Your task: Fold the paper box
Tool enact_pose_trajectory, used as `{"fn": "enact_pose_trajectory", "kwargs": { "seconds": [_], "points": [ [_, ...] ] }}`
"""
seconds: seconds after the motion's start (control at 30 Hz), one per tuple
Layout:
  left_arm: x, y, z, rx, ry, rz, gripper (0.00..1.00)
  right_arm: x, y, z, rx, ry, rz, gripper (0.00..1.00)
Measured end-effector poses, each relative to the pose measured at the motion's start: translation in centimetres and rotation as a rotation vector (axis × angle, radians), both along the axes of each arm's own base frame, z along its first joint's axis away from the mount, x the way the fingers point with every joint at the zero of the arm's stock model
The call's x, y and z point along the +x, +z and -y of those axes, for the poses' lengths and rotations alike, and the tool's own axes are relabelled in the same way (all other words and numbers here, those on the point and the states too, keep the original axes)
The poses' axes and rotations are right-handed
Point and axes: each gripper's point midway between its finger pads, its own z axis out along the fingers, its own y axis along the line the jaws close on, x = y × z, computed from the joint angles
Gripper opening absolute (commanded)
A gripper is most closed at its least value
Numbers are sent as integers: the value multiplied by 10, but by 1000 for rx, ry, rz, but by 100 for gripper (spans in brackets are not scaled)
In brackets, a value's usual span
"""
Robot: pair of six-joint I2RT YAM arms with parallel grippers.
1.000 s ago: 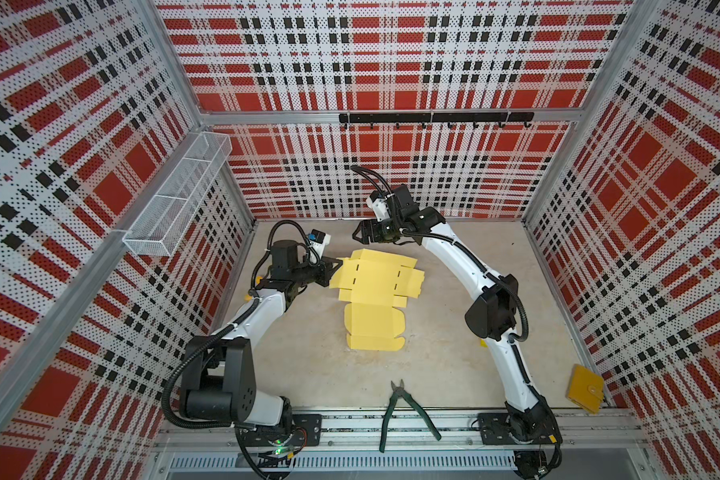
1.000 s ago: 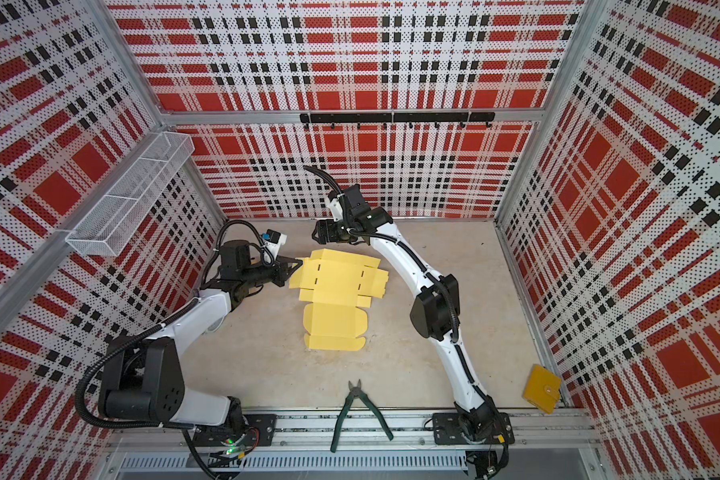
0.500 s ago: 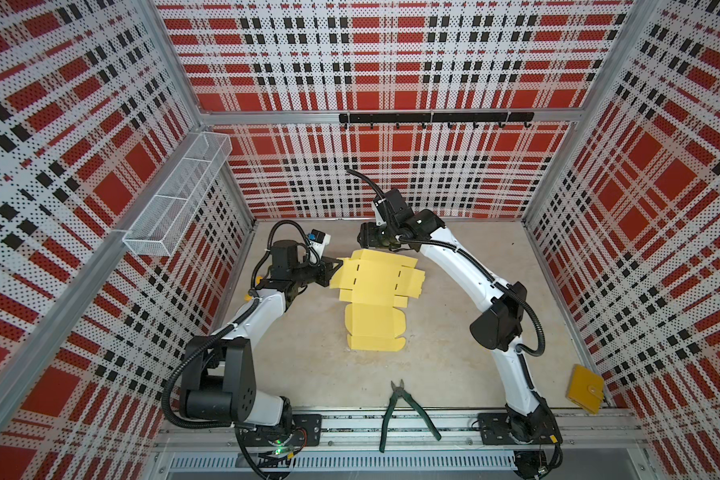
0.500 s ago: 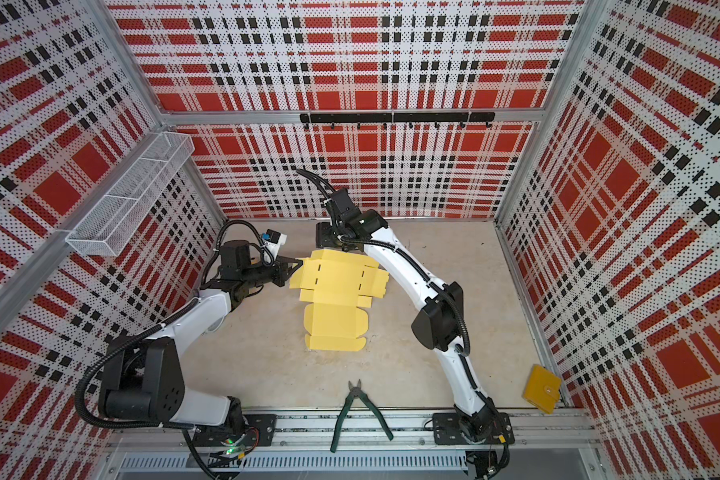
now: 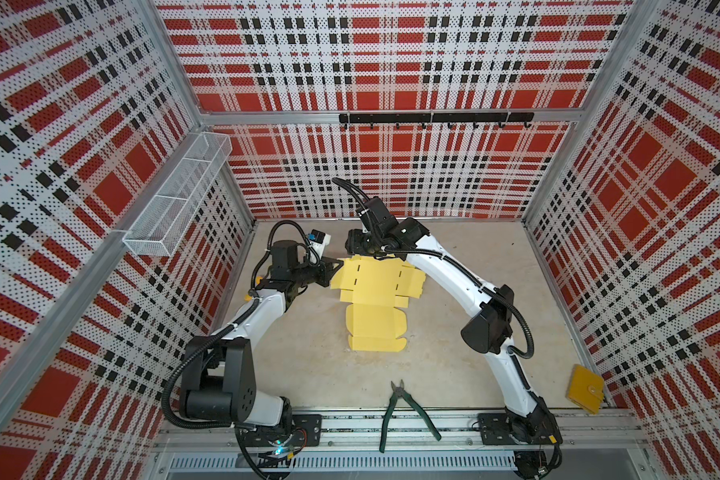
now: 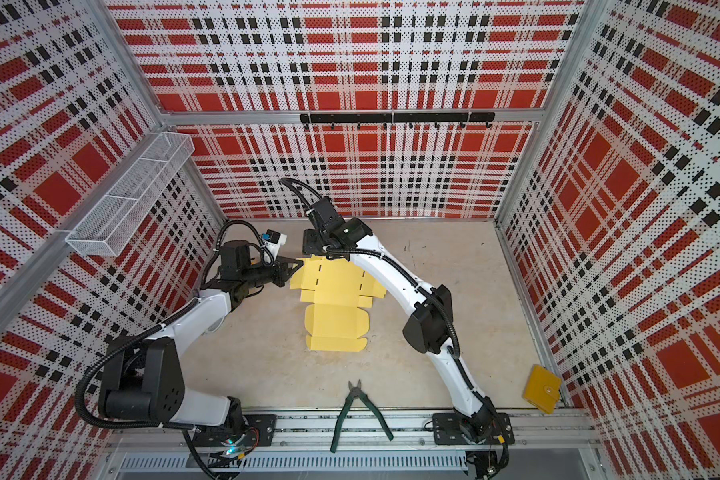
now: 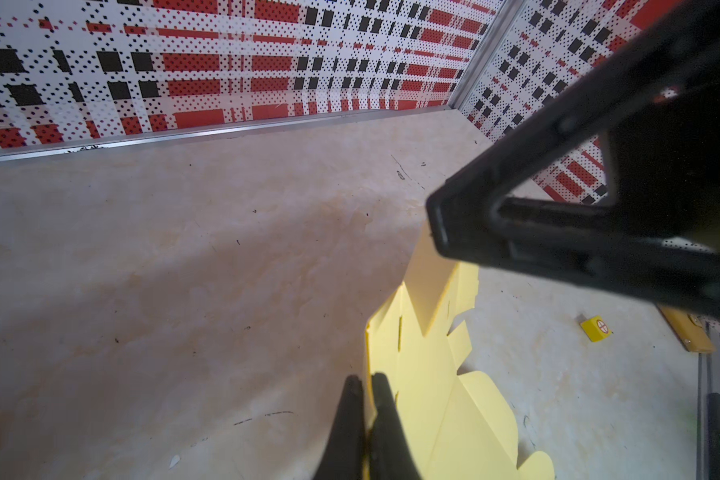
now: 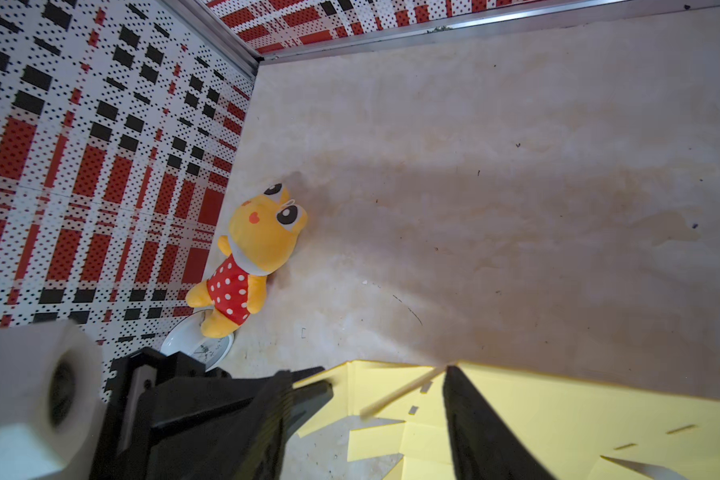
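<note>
The paper box (image 5: 375, 299) (image 6: 333, 299) is a pale yellow die-cut sheet lying mostly flat mid-table, flaps spread. My left gripper (image 5: 335, 266) (image 6: 295, 266) (image 7: 366, 399) is shut on the sheet's left flap, which it holds raised on edge (image 7: 416, 374). My right gripper (image 5: 360, 248) (image 6: 314, 249) (image 8: 368, 386) hangs over the sheet's far left corner, close to the left gripper. Its jaws stand apart, with a thin raised flap (image 8: 404, 390) between them. The dark right finger (image 8: 474, 424) rests over the yellow panel (image 8: 599, 415).
Green pliers (image 5: 404, 409) (image 6: 358, 409) lie at the front edge. A mustard wallet (image 5: 585, 388) (image 6: 542, 388) sits front right, a small yellow cube (image 7: 595, 328) near it. A plush toy (image 8: 250, 253) and white dial (image 8: 196, 345) lie by the left wall. A wire basket (image 5: 175, 208) hangs there.
The right gripper has moved left along the sheet's far edge toward the left gripper, and its jaws have narrowed. The left gripper has stayed shut on the flap.
</note>
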Motion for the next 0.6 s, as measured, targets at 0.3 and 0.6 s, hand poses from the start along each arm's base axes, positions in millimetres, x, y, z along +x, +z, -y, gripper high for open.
{"fn": "enact_pose_trajectory", "kwargs": {
  "seconds": [0.3, 0.6],
  "points": [
    [0, 0, 0, -3, 2, 0, 0, -4, -54, 25, -101, -29, -103, 42],
    [-1, 2, 3, -11, -14, 6, 0, -11, -47, 38, -53, -22, -112, 36]
  ]
}}
